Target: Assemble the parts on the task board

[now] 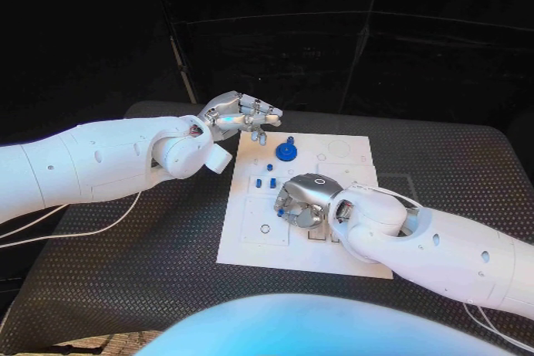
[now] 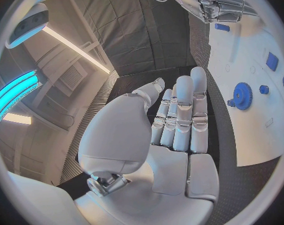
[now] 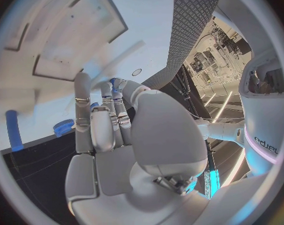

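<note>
The task board is a white plate that lies in the middle of the black table. On its surface there are several recesses and outlines: a round one near the front left corner, and some square and round ones at the far right part. Nothing sits inside those recesses.

On the board lie the small blue parts. A blue gear is in the far part of the board, near the left hand. Closer to the middle there are two short blue pegs side by side, and one more small blue piece is just beyond them. In the left wrist view the gear is seen lying flat on the white plate with a small blue knob just beside it.

The left hand hovers above the far left corner of the board. Its fingers are partly bent and lie side by side, and they hold nothing.

The right hand is over the middle of the board, palm downward, close to the surface. In the right wrist view its fingers are bent a little toward the plate, and a blue part shows at the fingertips. If the hand pinches this part or only touches it, I cannot tell.
</note>
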Tool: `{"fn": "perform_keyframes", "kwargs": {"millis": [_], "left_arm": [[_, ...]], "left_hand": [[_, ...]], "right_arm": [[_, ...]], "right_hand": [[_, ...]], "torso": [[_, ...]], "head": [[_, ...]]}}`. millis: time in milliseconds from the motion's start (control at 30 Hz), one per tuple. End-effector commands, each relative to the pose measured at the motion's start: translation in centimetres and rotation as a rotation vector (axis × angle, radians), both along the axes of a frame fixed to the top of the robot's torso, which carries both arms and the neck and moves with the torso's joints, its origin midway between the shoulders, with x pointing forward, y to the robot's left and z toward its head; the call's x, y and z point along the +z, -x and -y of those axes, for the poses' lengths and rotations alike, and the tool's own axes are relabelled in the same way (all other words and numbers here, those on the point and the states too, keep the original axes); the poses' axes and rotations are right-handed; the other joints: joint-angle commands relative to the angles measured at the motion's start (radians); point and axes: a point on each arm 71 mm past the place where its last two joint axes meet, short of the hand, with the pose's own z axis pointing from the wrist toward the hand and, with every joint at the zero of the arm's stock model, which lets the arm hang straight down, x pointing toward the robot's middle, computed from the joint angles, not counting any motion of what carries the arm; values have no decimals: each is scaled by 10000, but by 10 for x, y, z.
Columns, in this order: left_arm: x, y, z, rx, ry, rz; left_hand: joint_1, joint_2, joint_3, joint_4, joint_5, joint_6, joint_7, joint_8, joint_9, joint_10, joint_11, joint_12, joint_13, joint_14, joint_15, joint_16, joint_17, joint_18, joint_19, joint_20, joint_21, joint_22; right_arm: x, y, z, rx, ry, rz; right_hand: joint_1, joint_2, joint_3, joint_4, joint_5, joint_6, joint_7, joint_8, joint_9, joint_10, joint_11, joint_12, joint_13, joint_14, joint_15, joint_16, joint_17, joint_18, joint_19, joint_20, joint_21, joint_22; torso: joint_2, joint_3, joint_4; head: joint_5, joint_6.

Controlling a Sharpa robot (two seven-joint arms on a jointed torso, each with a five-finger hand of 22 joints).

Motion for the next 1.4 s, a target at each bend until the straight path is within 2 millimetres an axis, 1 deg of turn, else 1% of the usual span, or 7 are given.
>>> {"fn": "perform_keyframes", "kwargs": {"millis": [33, 533, 700, 900, 1167, 1300, 1400], "left_arm": [[1, 0, 1, -124, 106, -35], [1, 0, -1, -141, 87, -89], [0, 1, -1, -169, 84, -116], [-2, 2, -2, -183, 44, -178], [-4, 3, -4, -163, 9, -206], [-4, 3, -5, -135, -5, -203], [-5, 3, -5, -133, -9, -203]], "left_hand": [[-108, 4, -75, -3, -55, -62, 24, 31, 14, -65, -20, 35, 16, -68, 1, 2, -12, 134, -30, 47, -63, -16], [-116, 5, -91, 3, -56, -69, 26, 33, 14, -74, -17, 38, 16, -72, 3, 4, -14, 134, -29, 49, -71, -23], [-118, 5, -96, 5, -56, -72, 26, 33, 14, -78, -17, 39, 16, -74, 4, 4, -15, 134, -29, 50, -74, -25], [-118, 4, -104, 5, -56, -76, 27, 34, 13, -83, -16, 41, 17, -76, 5, 5, -16, 134, -28, 51, -78, -29], [-118, 4, -104, 5, -56, -76, 27, 34, 13, -83, -16, 41, 17, -76, 5, 5, -16, 134, -28, 51, -78, -29], [-118, 4, -104, 5, -56, -76, 27, 34, 13, -83, -16, 41, 17, -76, 5, 5, -16, 134, -28, 51, -78, -29], [-116, 5, -106, 4, -55, -77, 26, 35, 14, -84, -17, 43, 17, -77, 5, 6, -17, 134, -28, 51, -80, -31]], "right_arm": [[2, 1, 0, -57, -233, 259], [23, 14, 20, -402, -2061, 1183], [29, 13, 36, -810, -2490, 1436], [43, -2, 66, -1688, -2264, 1385], [45, -15, 102, -2384, -928, 1142], [42, -19, 112, -2619, -335, 1011], [38, -23, 117, -2699, 52, 913]], "right_hand": [[-121, -13, -75, -15, -22, -169, -5, -52, -17, -164, 0, -69, -17, 238, 98, -67, -27, 132, 10, 101, 58, -19], [-170, -200, -289, -58, 87, -654, -5, -26, -5, -697, 54, -22, -12, 177, 142, -163, -249, 139, -59, 156, 49, -63], [-147, -201, -295, -74, 108, -662, 10, -19, -1, -739, 64, -8, -10, 153, 149, -207, -340, 139, -72, 161, 46, -67], [-210, -257, -413, -39, -18, -793, -4, -37, -10, -801, 59, 59, 0, 169, 161, -183, -301, 143, -82, 176, 38, -85], [-269, -405, -1432, 92, -242, -1715, -177, -41, -10, -1533, 45, 251, 20, 138, 149, -276, -506, 142, -78, 184, -88, -234], [-16, -250, -2376, 305, -350, -1923, -167, -8, 17, -1894, 83, 522, 50, 167, 180, -227, -439, 147, 3, 209, -162, -344], [192, -134, -2821, 467, -364, -1949, -190, -5, 23, -2074, 90, 734, 56, 161, 188, -232, -469, 144, 53, 217, -191, -404]], "torso": [[3, 3, -3], [-17, 8, -24], [-18, 3, -15], [-6, -11, -8], [-8, -20, -15], [-10, -2, -23], [-3, -9, -7]], "head": [[2, 2], [-52, 2], [-124, 2], [-262, 2], [-347, 2], [-366, 2], [-391, 2]]}}
